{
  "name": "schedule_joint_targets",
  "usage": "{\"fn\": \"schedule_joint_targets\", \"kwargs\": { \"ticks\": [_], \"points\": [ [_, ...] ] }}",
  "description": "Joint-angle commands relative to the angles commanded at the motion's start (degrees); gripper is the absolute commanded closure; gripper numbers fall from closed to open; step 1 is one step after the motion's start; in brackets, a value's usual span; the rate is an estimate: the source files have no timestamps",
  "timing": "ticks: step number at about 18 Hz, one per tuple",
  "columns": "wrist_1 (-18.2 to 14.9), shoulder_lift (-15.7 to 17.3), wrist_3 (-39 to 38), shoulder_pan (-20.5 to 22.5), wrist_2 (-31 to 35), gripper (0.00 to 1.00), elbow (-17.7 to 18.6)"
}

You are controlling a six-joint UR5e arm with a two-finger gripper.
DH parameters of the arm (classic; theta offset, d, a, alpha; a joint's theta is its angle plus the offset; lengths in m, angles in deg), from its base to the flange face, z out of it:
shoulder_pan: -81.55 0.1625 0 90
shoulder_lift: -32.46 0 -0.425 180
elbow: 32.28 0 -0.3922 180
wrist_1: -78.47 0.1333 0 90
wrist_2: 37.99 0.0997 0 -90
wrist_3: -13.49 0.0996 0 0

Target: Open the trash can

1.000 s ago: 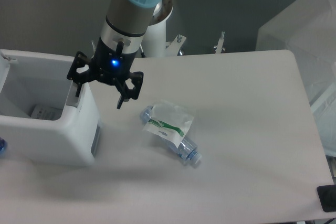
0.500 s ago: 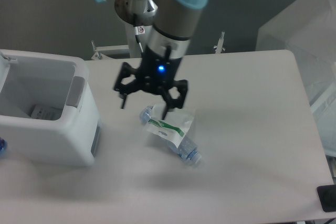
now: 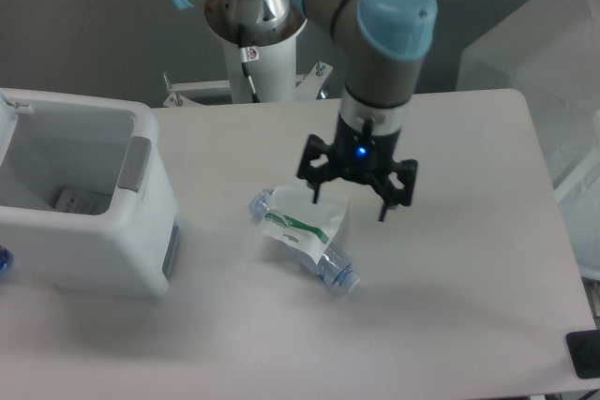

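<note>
Spanning the view: a white table [image 3: 450, 325] carries everything, rounded at its far right corner.
Trash can [image 3: 84, 241]: large white box at the table's left edge, its mouth facing up and uncovered, so the inside shows, with something pale lying at the bottom; a grey tab [image 3: 138, 161] sits on its right rim. By my reading the opening is already done.
Arm: grey with light blue caps, reaching down from the far edge over the table's middle.
Bottle [image 3: 302, 236]: crushed clear plastic with a green and white label, flat near the table's centre, long axis running from far left to near right.
Gripper [image 3: 357, 196]: fingers spread apart, holding nothing, hanging well above the bottle's right side.
Key relation: the trash can lies well apart to the left in the view, beyond the bottle, so any return means travelling toward the left edge.
</note>
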Motion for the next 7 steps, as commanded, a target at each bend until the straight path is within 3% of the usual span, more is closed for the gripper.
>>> {"fn": "schedule_joint_targets", "kwargs": {
  "ticks": [5, 7],
  "points": [
    [-0.3, -0.5, 13.5, 2.1, 1.7, 0.0, -0.1],
    [-0.5, -0.4, 14.9, 2.2, 1.8, 0.0, 0.1]
  ]
}}
